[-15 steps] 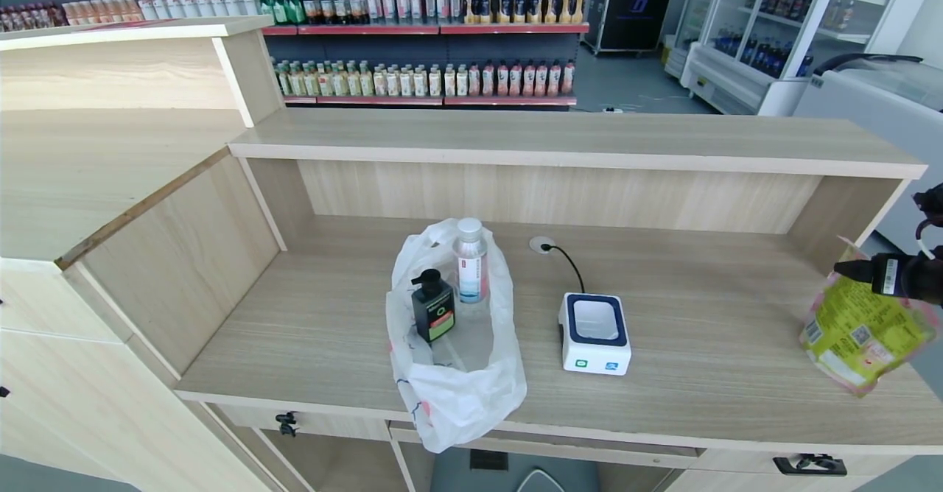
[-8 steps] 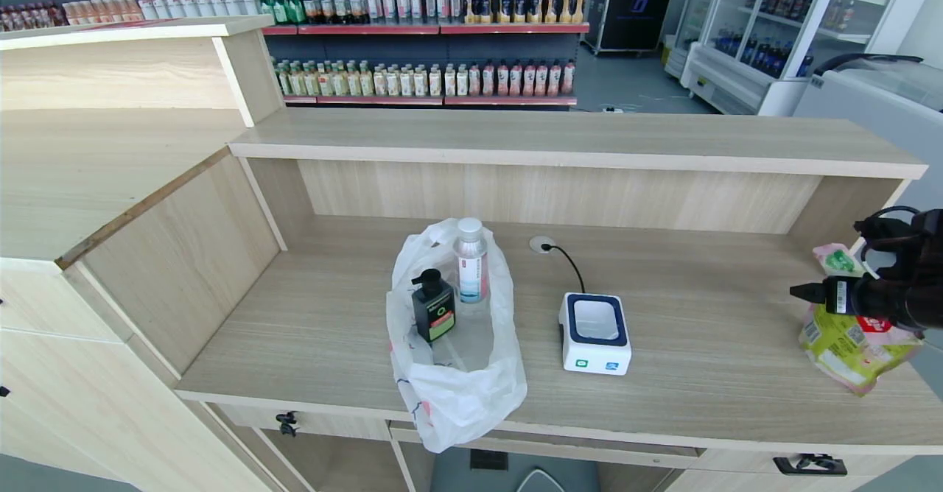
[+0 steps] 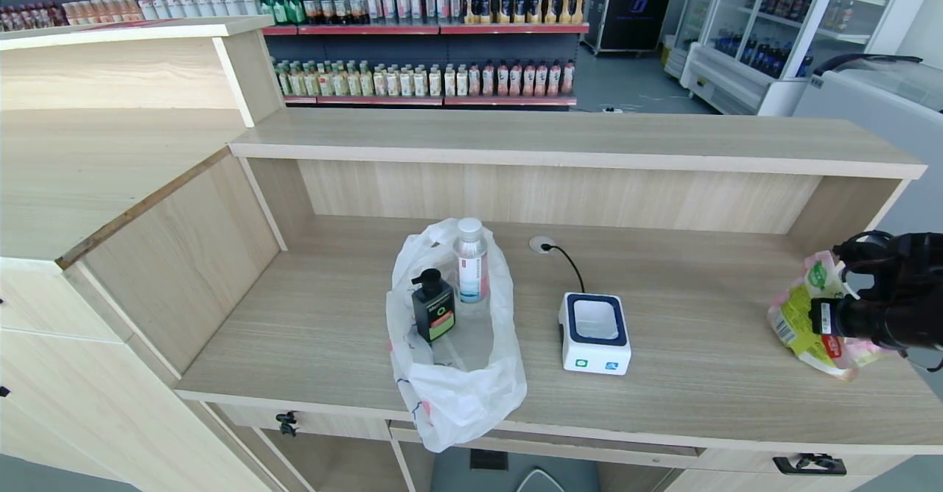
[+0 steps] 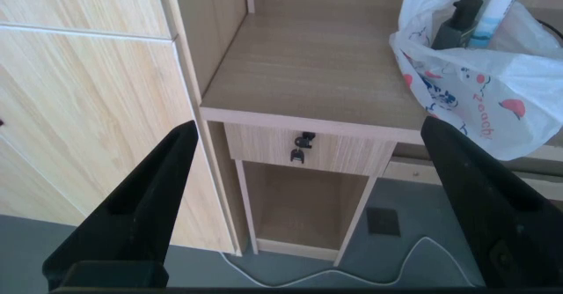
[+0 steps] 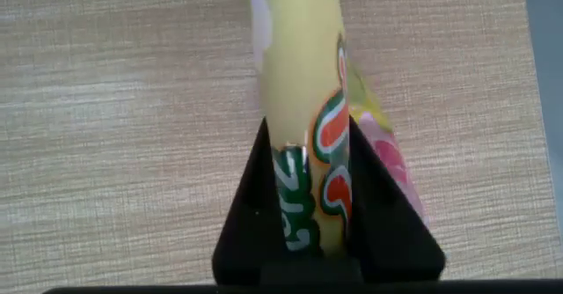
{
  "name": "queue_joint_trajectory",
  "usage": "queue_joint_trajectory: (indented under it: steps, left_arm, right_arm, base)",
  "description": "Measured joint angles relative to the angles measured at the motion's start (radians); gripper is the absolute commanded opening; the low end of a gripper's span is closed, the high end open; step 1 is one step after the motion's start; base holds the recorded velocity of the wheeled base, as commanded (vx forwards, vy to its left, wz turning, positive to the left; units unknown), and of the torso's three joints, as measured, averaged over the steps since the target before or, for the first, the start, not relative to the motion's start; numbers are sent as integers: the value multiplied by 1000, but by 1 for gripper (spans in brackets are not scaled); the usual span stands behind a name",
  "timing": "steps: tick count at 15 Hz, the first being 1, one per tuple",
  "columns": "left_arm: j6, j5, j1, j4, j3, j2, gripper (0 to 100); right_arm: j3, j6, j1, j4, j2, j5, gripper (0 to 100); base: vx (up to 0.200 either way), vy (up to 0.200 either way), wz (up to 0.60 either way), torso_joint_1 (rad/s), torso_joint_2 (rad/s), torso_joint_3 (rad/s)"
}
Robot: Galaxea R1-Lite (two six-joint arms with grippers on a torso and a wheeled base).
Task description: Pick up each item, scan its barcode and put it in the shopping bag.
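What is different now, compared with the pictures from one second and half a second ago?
The right gripper, open before, came down to the snack pouch and is now closing on it. It also turned the pouch, so the head view now sees less of its broad face. The shopping bag, the pump bottle and water bottle in it, and the scanner stayed put.

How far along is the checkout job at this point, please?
Done: a dark pump bottle and a clear water bottle stand in the shopping bag. Under way: the right hand is closing on a yellow-green snack pouch over the right end of the counter. Left: apparently scanning it at the scanner, then bagging it.
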Motion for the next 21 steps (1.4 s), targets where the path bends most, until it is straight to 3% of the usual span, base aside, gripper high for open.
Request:
queue_joint_trajectory:
  steps: [3, 5, 7, 10, 12, 13, 15, 18, 21]
  left_arm:
    - [0, 0, 0, 0, 0, 0, 100]
    - [0, 0, 0, 0, 0, 0, 100]
    - [0, 0, 0, 0, 0, 0, 100]
    - [0, 0, 1, 0, 0, 0, 100]
    - [0, 0, 0, 0, 0, 0, 100]
    - [0, 0, 0, 0, 0, 0, 100]
    - [0, 0, 0, 0, 0, 0, 100]
    - [0, 0, 0, 0, 0, 0, 100]
    - [0, 0, 1, 0, 0, 0, 100]
  right_arm:
    - [-5, 0, 1, -10, -15, 3, 0]
    - [-7, 8, 8, -23, -58, 57, 0]
    - [9, 28, 20, -32, -157, 244, 0]
    - [47, 108, 33, -40, -353, 630, 0]
    - [69, 275, 63, -46, -494, 880, 0]
    - [71, 369, 97, -58, -551, 928, 0]
    - [50, 514, 186, -124, -645, 957, 0]
    - [23, 570, 244, -150, -763, 957, 0]
    - [62, 572, 243, 27, -898, 951, 0]
  base:
    - [0, 0, 0, 0, 0, 0]
    - [0, 0, 0, 0, 0, 0]
    - [0, 0, 0, 0, 0, 0]
    - [0, 0, 0, 0, 0, 0]
    - [0, 0, 0, 0, 0, 0]
    - [0, 0, 0, 0, 0, 0]
    - [0, 0, 0, 0, 0, 0]
    - [0, 0, 0, 0, 0, 0]
    - [0, 0, 0, 0, 0, 0]
